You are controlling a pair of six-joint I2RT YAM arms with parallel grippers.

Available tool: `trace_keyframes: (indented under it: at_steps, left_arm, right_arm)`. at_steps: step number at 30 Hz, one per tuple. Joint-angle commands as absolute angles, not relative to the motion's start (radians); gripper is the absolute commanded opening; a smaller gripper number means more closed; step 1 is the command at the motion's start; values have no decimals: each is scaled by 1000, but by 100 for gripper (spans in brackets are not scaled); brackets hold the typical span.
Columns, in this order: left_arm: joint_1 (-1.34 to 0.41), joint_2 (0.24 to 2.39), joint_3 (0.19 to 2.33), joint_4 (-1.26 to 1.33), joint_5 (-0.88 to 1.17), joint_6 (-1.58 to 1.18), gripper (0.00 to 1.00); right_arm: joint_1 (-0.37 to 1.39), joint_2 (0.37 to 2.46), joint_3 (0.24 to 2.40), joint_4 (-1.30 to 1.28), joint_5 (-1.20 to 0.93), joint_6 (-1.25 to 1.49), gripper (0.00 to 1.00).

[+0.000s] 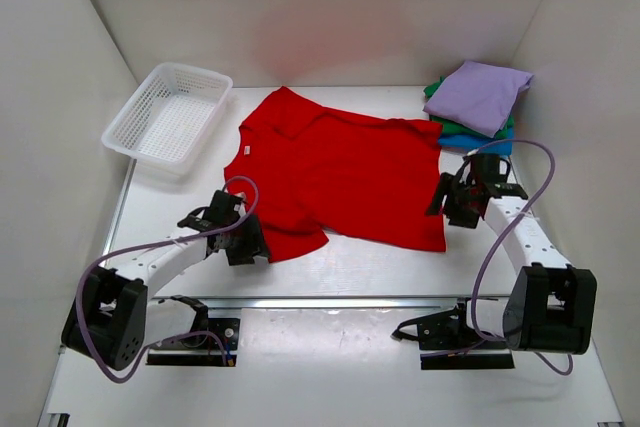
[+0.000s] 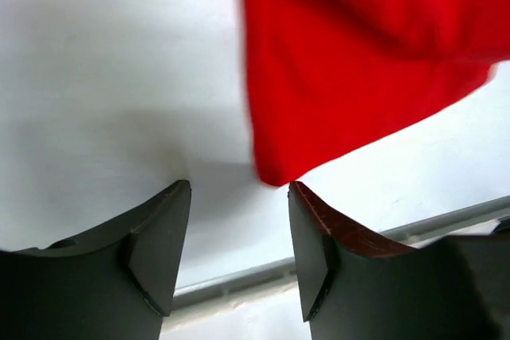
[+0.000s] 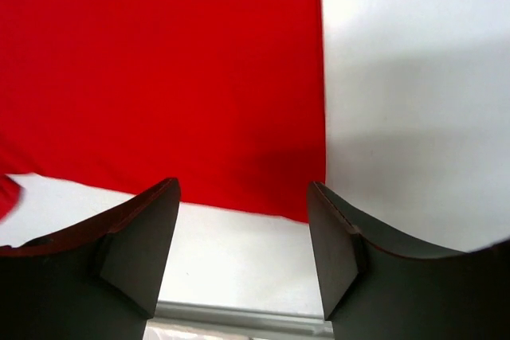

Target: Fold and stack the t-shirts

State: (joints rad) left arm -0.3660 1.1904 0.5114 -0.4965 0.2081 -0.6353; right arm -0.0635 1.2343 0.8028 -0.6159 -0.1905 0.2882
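A bright red t-shirt [image 1: 340, 172] lies spread flat in the middle of the table, collar to the left, hem to the right. My left gripper [image 1: 243, 244] hovers at its near left sleeve, open and empty; the left wrist view shows the red sleeve tip [image 2: 335, 77] just past my gripper [image 2: 239, 189]. My right gripper [image 1: 452, 205] stands open at the shirt's near right hem corner [image 3: 307, 197], holding nothing, seen between its fingertips [image 3: 243, 185] in the right wrist view. A folded stack at the back right has a lavender shirt [image 1: 480, 95] over green [image 1: 452, 128] and blue [image 1: 488, 144] ones.
A white mesh basket [image 1: 168, 112] stands at the back left, empty. White walls close in the table on three sides. A metal rail [image 1: 330, 300] runs along the near edge in front of the arm bases.
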Motion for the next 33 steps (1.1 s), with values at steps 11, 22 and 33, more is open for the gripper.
trace_keyframes:
  at_steps: [11, 22, 33]
  left_arm:
    - [-452, 1262, 506, -216, 101, -744, 69]
    - [-505, 1344, 511, -280, 126, -703, 0]
    - [-384, 714, 597, -856, 169, -655, 0]
  right_arm:
    - [-23, 1351, 710, -606, -58, 305, 65]
    - [2, 1316, 701, -681, -117, 290, 0]
    - [46, 1171, 835, -929, -164, 290, 0]
